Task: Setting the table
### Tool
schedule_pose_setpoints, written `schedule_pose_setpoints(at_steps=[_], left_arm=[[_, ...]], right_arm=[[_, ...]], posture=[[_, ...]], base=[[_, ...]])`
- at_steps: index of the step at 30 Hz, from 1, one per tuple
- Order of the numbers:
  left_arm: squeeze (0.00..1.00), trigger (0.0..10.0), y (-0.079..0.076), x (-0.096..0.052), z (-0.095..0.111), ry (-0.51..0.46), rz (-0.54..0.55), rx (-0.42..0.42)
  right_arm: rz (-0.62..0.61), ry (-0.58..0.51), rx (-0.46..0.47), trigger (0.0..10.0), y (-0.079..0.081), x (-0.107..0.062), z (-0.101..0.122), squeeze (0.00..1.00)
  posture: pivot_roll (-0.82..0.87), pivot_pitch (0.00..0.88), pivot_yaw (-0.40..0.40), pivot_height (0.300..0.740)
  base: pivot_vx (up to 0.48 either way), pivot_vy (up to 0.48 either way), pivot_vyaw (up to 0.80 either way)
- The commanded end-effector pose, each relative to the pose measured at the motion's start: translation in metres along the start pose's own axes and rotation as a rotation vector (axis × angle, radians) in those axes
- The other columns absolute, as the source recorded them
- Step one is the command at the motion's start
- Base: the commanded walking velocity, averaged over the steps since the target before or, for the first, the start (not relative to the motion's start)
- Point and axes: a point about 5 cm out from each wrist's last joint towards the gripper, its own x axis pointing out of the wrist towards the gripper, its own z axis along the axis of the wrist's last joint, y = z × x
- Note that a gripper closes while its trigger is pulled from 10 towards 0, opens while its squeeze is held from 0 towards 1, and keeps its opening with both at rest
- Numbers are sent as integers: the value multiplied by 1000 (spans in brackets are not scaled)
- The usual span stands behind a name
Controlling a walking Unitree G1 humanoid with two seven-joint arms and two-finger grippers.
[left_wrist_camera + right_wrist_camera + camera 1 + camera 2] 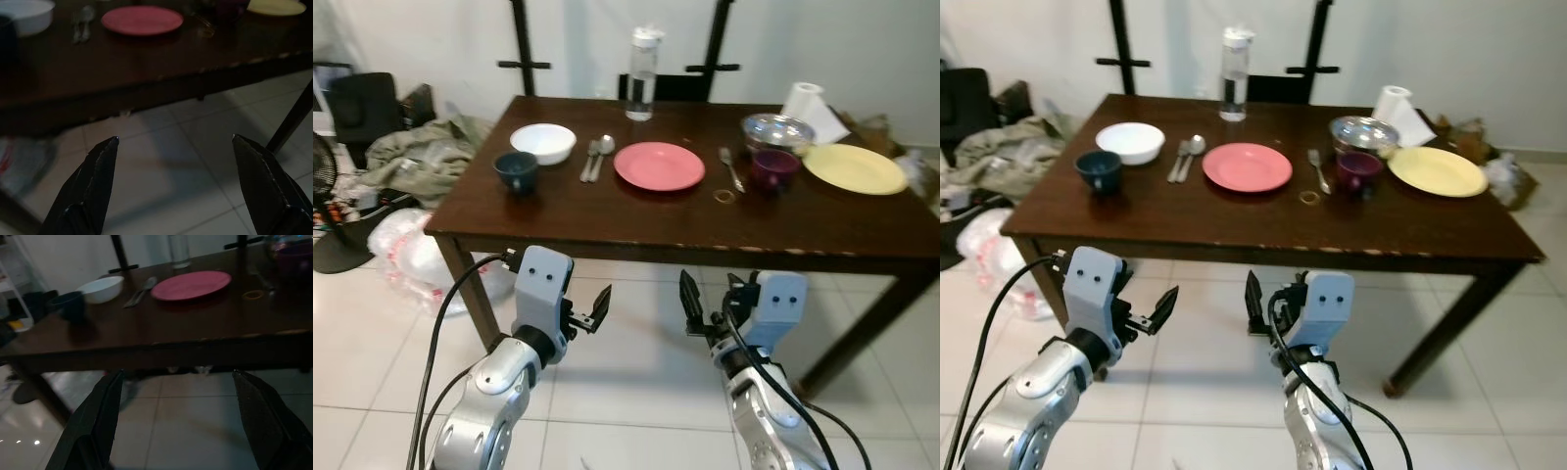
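In front of the near edge of the tabletop (607,230) we hold both claws high over the floor tiles; left claw (591,311) and right claw (697,311) each gape wide, gripping nothing; the pink plate (659,165) lies ahead, dead centre between them, spoon and fork (597,157) just to its left, nearer our left arm, handles pointing back toward us.

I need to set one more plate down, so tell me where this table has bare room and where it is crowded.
The widest free patch is the table's near strip, from below the dark blue cup across below the pink plate to below the yellow plate. It is crowded where the purple cup, glass bowl, fork and small ring cluster.
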Motion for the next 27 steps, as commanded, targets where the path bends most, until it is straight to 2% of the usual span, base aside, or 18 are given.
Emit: schedule_pose_setpoints(at_steps=[1, 27], left_arm=[[0, 10000, 3, -3, -7, 27, 15, -4], [0, 10000, 3, -2, -8, 25, 19, -10]], right_arm=[[17, 18, 0, 10000, 4, -2, -4, 0], [21, 28, -12, 10000, 3, -3, -4, 0]], posture=[[86, 91, 54, 740], [77, 105, 46, 740]], base=[[-330, 0, 0], [-319, 0, 0]])
